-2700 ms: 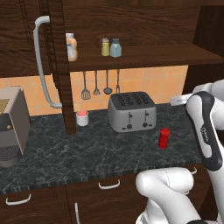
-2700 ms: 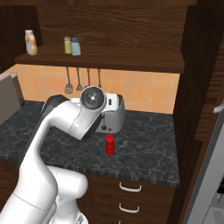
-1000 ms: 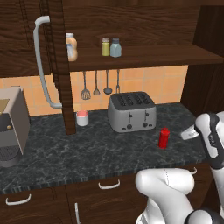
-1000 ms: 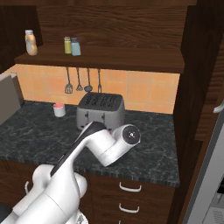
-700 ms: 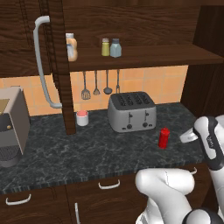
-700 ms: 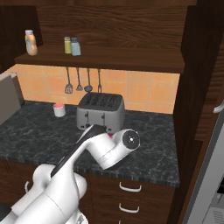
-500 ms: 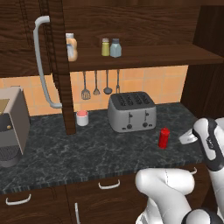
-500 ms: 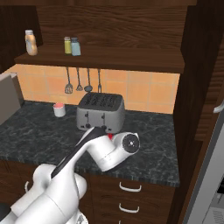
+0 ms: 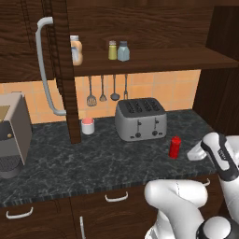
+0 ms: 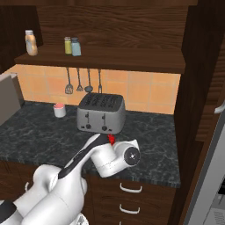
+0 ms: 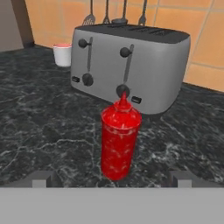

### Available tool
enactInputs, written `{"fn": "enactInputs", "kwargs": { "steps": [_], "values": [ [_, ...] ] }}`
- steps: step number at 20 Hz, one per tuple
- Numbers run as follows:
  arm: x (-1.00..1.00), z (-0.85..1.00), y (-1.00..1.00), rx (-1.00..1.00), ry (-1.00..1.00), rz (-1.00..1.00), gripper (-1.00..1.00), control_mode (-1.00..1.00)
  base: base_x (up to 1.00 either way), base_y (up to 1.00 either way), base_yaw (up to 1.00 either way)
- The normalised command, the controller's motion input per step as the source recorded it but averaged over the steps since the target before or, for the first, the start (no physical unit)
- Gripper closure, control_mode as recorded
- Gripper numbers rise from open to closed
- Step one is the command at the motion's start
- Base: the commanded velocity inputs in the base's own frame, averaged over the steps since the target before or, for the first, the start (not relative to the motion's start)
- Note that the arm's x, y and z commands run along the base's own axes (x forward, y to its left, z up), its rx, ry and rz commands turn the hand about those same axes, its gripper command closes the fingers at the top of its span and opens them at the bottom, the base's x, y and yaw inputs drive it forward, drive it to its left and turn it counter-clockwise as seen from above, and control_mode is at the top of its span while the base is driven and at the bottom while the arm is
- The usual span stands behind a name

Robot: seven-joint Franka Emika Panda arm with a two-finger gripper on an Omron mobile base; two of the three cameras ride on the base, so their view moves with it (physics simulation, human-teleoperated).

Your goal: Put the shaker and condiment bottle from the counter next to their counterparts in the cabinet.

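dark marbled counter (image 9: 93, 161) (orange tiles behind)

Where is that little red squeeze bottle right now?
The red bottle stands upright on the dark counter, just in front of the toaster's right end, with the open gripper close before it.

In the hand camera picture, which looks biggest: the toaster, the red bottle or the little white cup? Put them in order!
1. Toaster, biggest.
2. Condiment bottle, though it stands nearest the camera, so it looks bigger than it is.
3. White cup, smallest, though it is farthest back.
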Motion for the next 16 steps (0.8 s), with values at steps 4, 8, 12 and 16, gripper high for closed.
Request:
{"fn": "enactInputs", "kwargs": {
  "steps": [4, 8, 12, 16],
  "values": [
    [0.12, -0.11, 0.00, 0.00, -0.01, 0.05, -1.00, -1.00, 0.00, 0.00, 0.00],
    [0.27, -0.09, 0.00, 0.00, 0.00, 0.04, -1.00, -1.00, 0.00, 0.00, 0.00],
    [0.11, -0.03, 0.00, 0.00, 0.00, 0.04, -1.00, -1.00, 0.00, 0.00, 0.00],
    [0.04, -0.03, 0.00, 0.00, 0.00, 0.04, -1.00, -1.00, 0.00, 0.00, 0.00]
  ]
}}
